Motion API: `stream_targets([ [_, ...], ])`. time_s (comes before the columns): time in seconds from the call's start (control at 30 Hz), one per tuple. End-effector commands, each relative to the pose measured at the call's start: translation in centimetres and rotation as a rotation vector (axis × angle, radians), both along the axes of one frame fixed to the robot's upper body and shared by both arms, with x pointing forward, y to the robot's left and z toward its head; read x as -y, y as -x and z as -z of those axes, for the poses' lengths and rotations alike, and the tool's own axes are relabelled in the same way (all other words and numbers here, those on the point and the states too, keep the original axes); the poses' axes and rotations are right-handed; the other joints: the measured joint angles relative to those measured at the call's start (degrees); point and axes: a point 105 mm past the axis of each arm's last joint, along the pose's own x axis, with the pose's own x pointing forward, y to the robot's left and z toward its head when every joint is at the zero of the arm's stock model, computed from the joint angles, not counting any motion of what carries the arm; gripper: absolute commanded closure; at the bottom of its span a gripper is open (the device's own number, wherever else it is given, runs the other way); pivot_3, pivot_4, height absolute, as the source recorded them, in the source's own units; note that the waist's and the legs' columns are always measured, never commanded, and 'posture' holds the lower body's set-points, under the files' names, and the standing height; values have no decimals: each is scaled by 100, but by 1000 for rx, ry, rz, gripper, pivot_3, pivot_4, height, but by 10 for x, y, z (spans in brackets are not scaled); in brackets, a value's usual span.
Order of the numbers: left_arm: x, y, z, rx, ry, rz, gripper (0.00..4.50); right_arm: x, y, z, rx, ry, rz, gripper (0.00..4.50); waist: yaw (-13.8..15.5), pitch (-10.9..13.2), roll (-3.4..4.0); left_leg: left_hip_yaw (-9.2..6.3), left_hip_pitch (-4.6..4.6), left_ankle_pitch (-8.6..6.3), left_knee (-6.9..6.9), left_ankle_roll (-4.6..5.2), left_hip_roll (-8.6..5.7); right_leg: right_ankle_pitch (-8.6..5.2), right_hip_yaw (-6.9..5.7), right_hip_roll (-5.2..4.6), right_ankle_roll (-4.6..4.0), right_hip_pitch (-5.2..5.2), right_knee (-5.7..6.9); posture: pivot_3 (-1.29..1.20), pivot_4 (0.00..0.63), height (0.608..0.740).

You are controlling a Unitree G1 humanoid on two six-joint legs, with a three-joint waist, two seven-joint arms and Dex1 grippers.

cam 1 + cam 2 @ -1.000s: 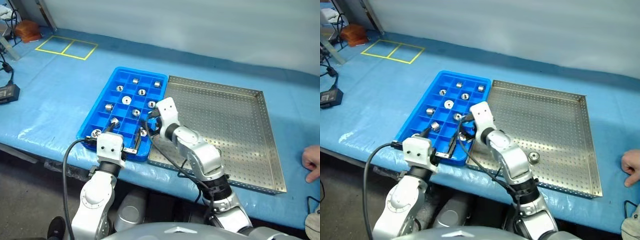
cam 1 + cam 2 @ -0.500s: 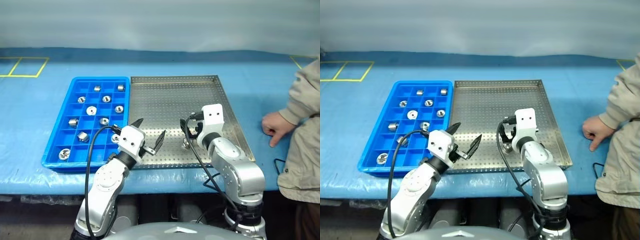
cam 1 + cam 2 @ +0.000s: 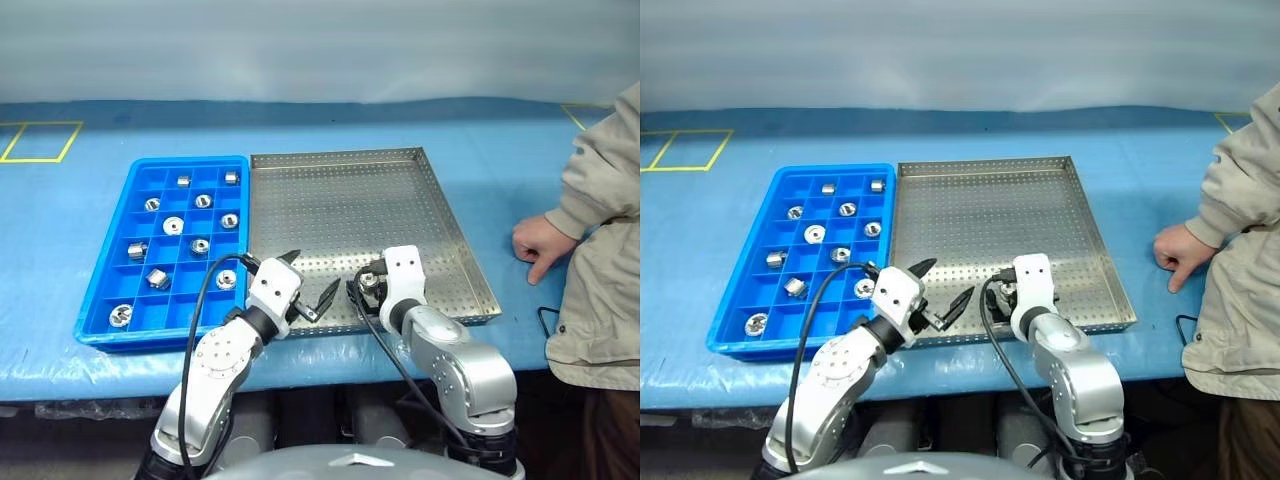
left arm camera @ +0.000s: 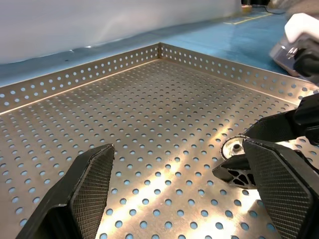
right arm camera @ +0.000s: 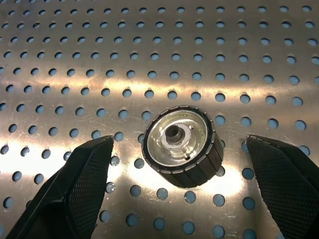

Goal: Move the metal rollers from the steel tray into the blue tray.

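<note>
- One roller (image 5: 180, 145) lies flat on the steel tray (image 3: 350, 200), near its near edge: a shiny silver ring with a ribbed dark rim and a central hole (face up).
- The right gripper (image 5: 182, 189) hangs over it with fingers spread wide, one on each side, gripping nothing.
- The left gripper (image 3: 306, 284) sits just left of it, also wide open and empty.
- Eleven more rollers (image 3: 173, 226) rest in compartments of the blue tray (image 3: 100, 290), left of the steel one.
- A person's hand (image 3: 535, 243) rests on the table at right.
</note>
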Motion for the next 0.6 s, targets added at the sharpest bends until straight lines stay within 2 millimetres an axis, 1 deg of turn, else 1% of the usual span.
stream_targets([
  [0.03,6,7,-6,4,16,52,0,1,-2,-2,22,-4,8,19,6,0,0,0,0,0,0,0,0,0,0,0,0,0,1,26,150,740],
  [0.13,11,18,0,-33,-14,141,0,2,-3,-1,24,4,13,633,9,0,0,-1,1,0,-2,0,3,-1,-1,3,-1,-1,2,30,150,740],
  [0.27,14,31,8,-92,-39,213,0,3,-4,-1,30,10,15,1945,10,0,0,-1,0,0,-4,0,2,-1,0,2,-2,-2,1,34,150,740],
  [0.33,13,32,8,-101,-47,209,0,3,-5,-2,37,12,13,2559,18,0,0,0,0,0,-3,0,1,-1,1,0,-1,-2,0,54,150,740],
  [0.37,12,32,8,-99,-50,205,0,3,-6,-4,42,14,11,2644,19,0,0,0,0,0,-2,0,1,-1,1,-1,0,-1,0,56,150,740],
  [0.47,10,31,7,-92,-53,187,0,2,-10,-11,69,16,-1,2643,33,0,0,0,0,0,-1,0,1,0,1,-1,0,-1,1,82,150,740],
  [0.53,6,27,4,-70,-48,146,0,-3,-17,-23,117,8,-22,2643,28,2,2,0,0,0,-1,0,1,0,1,0,0,-1,1,107,150,740],
  [0.6,-5,16,-3,-29,-23,24,0,-11,-26,-39,180,9,-63,2643,31,2,1,3,1,0,-1,0,1,1,4,1,1,-2,3,140,150,740],
])
